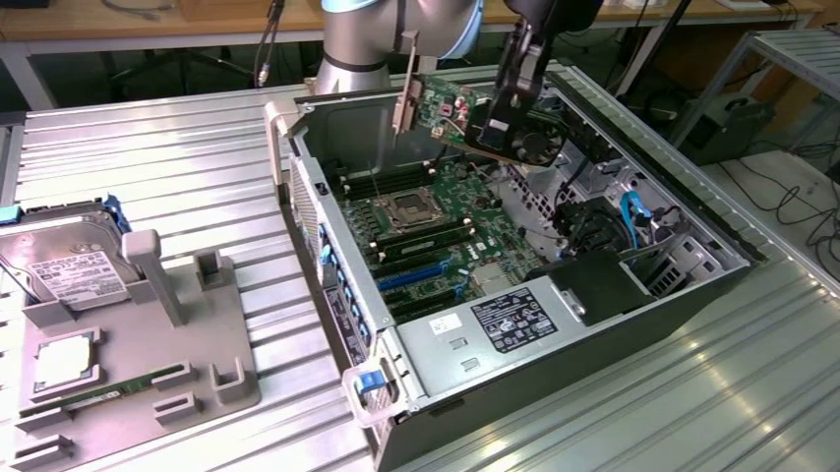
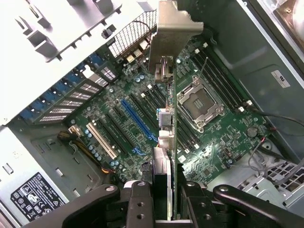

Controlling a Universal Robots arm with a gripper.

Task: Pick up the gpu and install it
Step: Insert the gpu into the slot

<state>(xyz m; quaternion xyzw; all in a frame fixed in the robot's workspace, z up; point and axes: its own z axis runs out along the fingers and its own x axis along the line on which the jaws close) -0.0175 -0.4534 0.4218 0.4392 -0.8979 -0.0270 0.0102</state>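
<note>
The gpu (image 1: pixel 489 116), a green-and-dark card with a round black fan and a long silver end bracket, hangs in the air above the far part of the open computer case (image 1: pixel 552 324). My gripper (image 1: pixel 506 103) is shut on it from above. In the wrist view the gpu (image 2: pixel 166 71) shows edge-on, running away from my gripper (image 2: pixel 164 199), with its silver bracket at the far end. Beneath it lies the green motherboard (image 2: pixel 223 142) with a blue expansion slot (image 2: pixel 137 118) and an empty processor socket (image 2: pixel 197 102).
A grey fixture tray (image 1: pixel 157 364) at the exterior view's left holds a silver hard drive (image 1: pixel 66 270), a processor (image 1: pixel 63 362) and a green RAM stick (image 1: pixel 112 390). Inside the case sit a power supply (image 1: pixel 506 324), blue cables (image 1: pixel 636 221) and drive bays.
</note>
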